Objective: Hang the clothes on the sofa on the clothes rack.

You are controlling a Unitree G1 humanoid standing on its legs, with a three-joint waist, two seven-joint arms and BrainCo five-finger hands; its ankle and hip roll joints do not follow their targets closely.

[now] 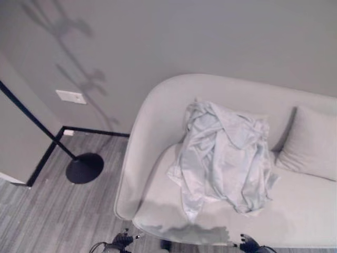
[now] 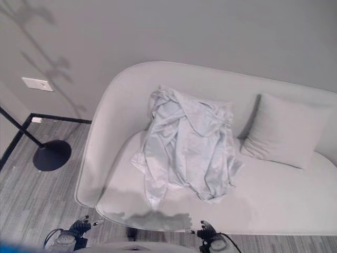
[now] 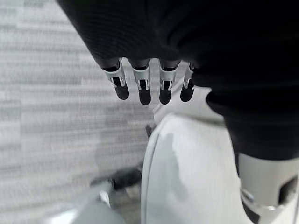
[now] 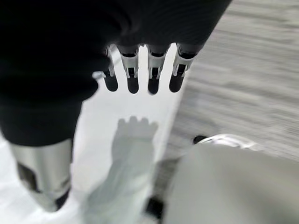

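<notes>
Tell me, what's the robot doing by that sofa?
Nothing is being handled yet. A pale blue garment lies crumpled on the light grey sofa, draped from the backrest down onto the seat, with a grey cushion beside it. The clothes rack's black pole and round base stand on the floor off the sofa's left end. The robot's left hand and right hand both hang low at the sofa's front edge, fingers straight and holding nothing. Picking up the garment has not started.
</notes>
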